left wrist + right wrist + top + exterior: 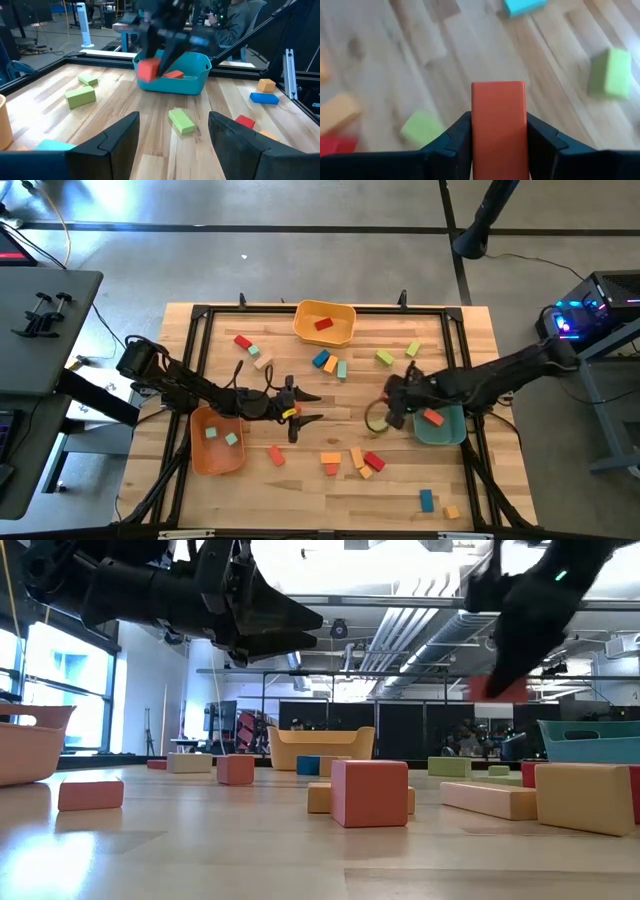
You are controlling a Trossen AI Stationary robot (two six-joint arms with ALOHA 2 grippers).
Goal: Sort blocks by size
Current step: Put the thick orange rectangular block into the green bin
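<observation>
Small wooden blocks in red, orange, green, blue, teal and tan lie scattered flat on the wooden table [300, 480]. My right gripper [393, 404] hangs by the teal bin [445, 430] and is shut on a red block [499, 120], which also shows in the low view [497, 688] and the left wrist view [147, 70]. My left gripper [315, 407] is open and empty at mid-table, above the wood. A green block [181, 121] lies on the table ahead of its fingers. My right gripper pinches the red block by two opposite sides [476, 131] between its two fingers. The fingers come from above, slanting down. The block's end sticks out past the fingertips. It is lifted clear of the table, beside the teal bin's wall [170, 85].
An orange bin [205, 455] with two blocks stands near the left arm. A yellow bin [325, 335] with a red block stands at the far edge. The teal bin holds a red block [433, 418]. Loose blocks crowd the near middle [355, 460]. A black frame [200, 330] rims the table.
</observation>
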